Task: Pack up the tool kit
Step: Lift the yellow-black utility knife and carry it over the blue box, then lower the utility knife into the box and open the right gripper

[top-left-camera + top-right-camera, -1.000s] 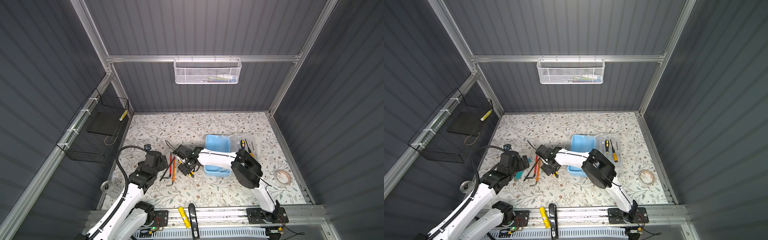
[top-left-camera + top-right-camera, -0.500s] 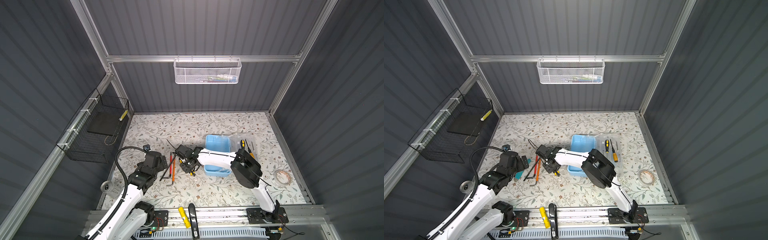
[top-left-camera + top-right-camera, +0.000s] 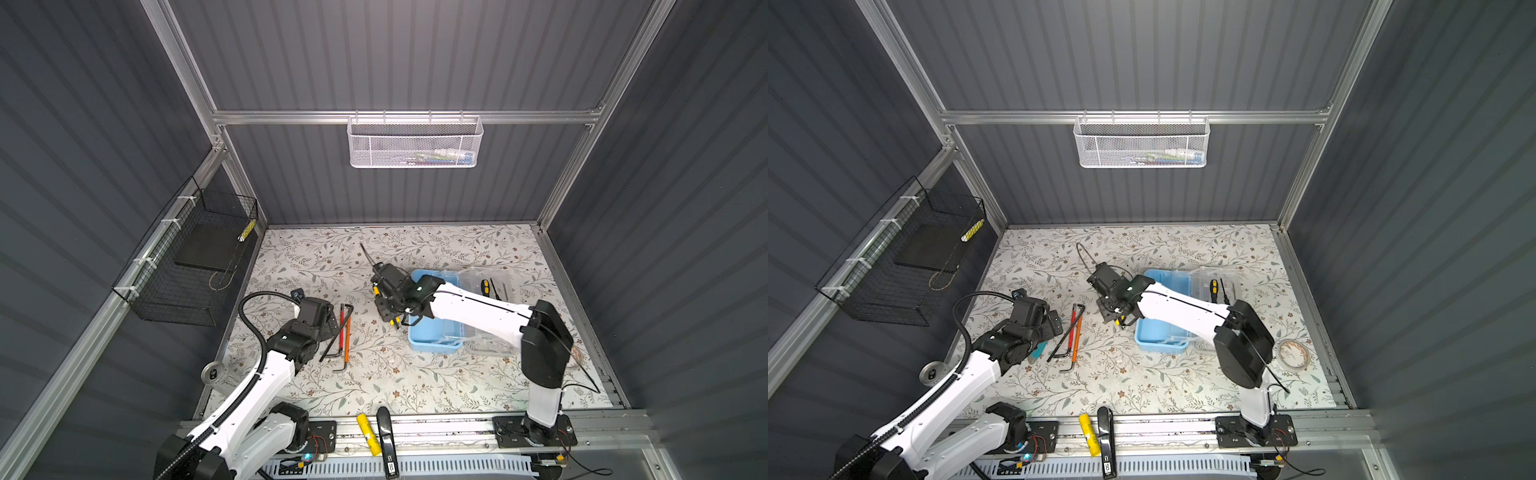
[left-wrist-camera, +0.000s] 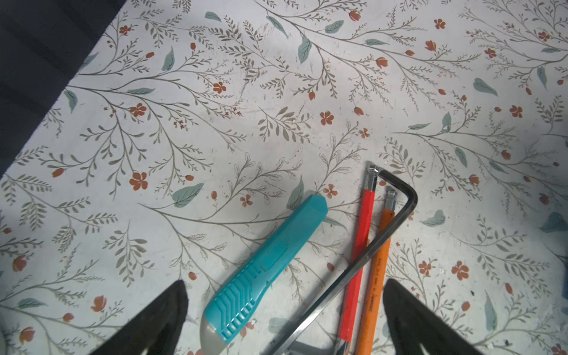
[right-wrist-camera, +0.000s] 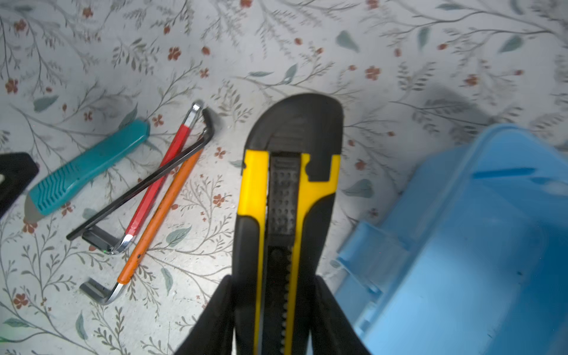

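Note:
My right gripper (image 5: pixel 273 289) is shut on the yellow-black knife (image 5: pixel 289 190), held clear of the table just left of the open light-blue case (image 5: pixel 476 230). In both top views that gripper (image 3: pixel 390 305) hangs at the case's (image 3: pixel 432 332) left rim. Screwdrivers (image 3: pixel 485 286) lie on the clear lid (image 3: pixel 498 276) to the right of the case. My left gripper (image 4: pixel 284 285) is open above the teal tool (image 4: pixel 267 264) and the red, orange and black hex keys (image 4: pixel 376 261), touching none. The keys (image 3: pixel 1073 332) lie beside the left gripper (image 3: pixel 1054 326).
A white mesh basket (image 3: pixel 415 143) hangs on the back wall and a black wire basket (image 3: pixel 195 262) on the left wall. A tape roll (image 3: pixel 1293 353) lies at the right edge. A yellow stick (image 3: pixel 369 432) and a black handle (image 3: pixel 386 436) rest on the front rail.
The right gripper has closed on the yellow-black knife and carried it up and a little toward the case. The left arm has hardly moved.

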Available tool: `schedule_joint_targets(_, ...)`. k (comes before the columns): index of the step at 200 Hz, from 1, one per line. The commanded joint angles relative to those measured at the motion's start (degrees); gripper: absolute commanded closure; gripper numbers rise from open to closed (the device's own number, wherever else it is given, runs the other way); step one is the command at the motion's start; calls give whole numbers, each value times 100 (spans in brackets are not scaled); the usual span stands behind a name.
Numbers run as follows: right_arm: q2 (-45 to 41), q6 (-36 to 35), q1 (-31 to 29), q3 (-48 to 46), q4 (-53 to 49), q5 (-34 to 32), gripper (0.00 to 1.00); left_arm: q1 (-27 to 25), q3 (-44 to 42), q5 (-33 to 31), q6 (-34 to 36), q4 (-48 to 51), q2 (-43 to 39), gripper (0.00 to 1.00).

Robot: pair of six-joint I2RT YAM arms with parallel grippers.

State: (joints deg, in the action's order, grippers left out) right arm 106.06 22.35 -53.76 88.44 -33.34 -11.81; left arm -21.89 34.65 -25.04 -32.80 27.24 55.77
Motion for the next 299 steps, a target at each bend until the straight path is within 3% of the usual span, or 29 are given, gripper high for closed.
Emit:
schedule_joint_targets(1,-513,448,384,-521,-99,-335,77,97,-154,36,-240,-370,201,0)
schedule_joint_targets(63,-1735,965,1010,-1623,-421,-980,79,331,-319,412,-315,-1104,863,1)
schedule_joint_targets(102,-1936,1237,1265,-2023,-590,-1017,80,663,-328,820,-315,-1352,1169,1)
schedule_joint_targets(173,-1872,1263,1561,-2380,-505,-890,78,695,-473,948,-620,-1280,1252,1)
schedule_joint_targets(225,-1588,1222,1571,-2403,-224,-595,71,695,-661,1157,-1070,-1366,1157,1)
schedule_joint_targets(271,-1439,1117,1585,-2264,-277,-600,54,695,-933,1254,-1318,-1406,1039,1)
schedule_joint_targets(299,-1439,997,1587,-2075,-454,-621,49,695,-1158,1410,-1476,-1580,733,1)
